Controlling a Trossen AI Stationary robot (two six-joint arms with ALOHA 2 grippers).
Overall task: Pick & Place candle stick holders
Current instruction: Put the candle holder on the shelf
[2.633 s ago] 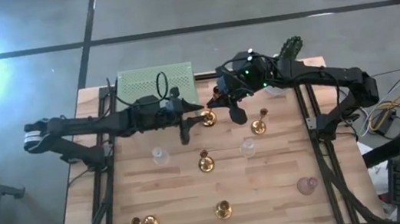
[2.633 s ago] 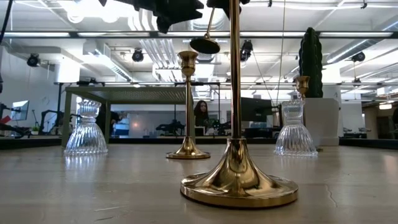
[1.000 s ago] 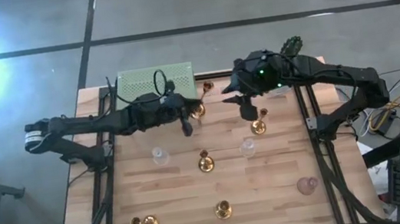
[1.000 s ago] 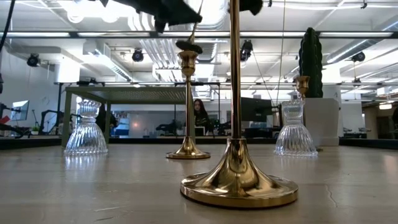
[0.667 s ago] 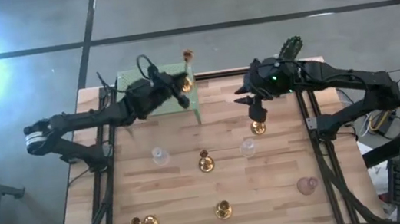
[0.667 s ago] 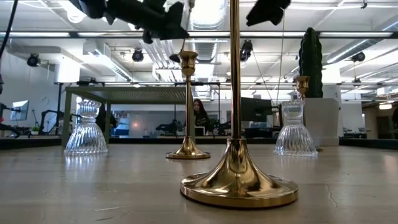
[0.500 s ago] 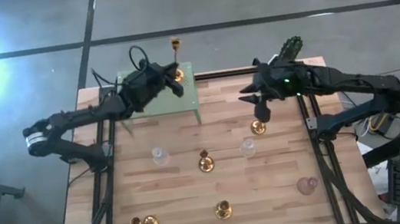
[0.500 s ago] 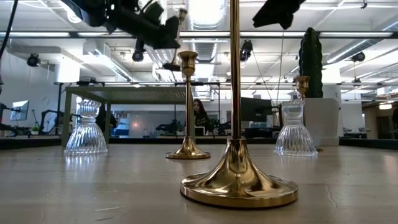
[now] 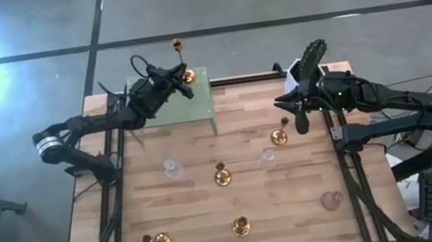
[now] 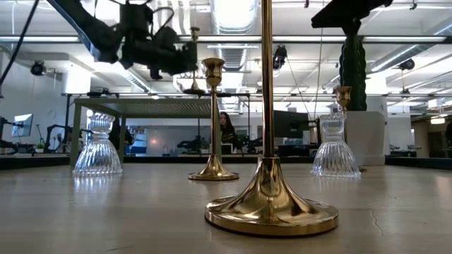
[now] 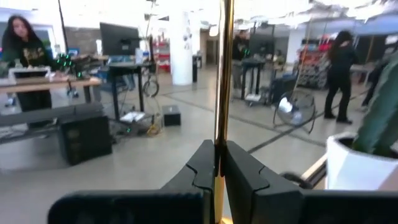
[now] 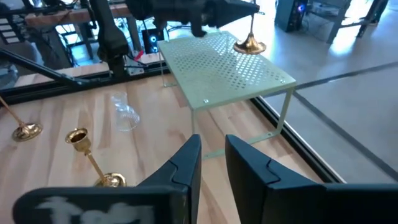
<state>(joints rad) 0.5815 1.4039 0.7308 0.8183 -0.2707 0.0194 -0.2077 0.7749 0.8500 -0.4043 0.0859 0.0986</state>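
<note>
While the left tool [image 9: 183,77] makes the coming move, clamped tight on the thin stem of a tall gold candlestick [image 9: 181,59] whose round base hangs over the perforated green shelf [image 9: 197,107] at the upper left of the high view, the right tool [image 9: 298,118] hovers at the right of the bench [image 9: 203,214]. Its fingers stand narrowly parted and hold nothing. A short gold candlestick [image 9: 280,136] stands upright just below and left of it in that view, stem vertical, and the right arm is clearly nearer. Judged from this, setting the held candlestick down on the shelf comes next.
</note>
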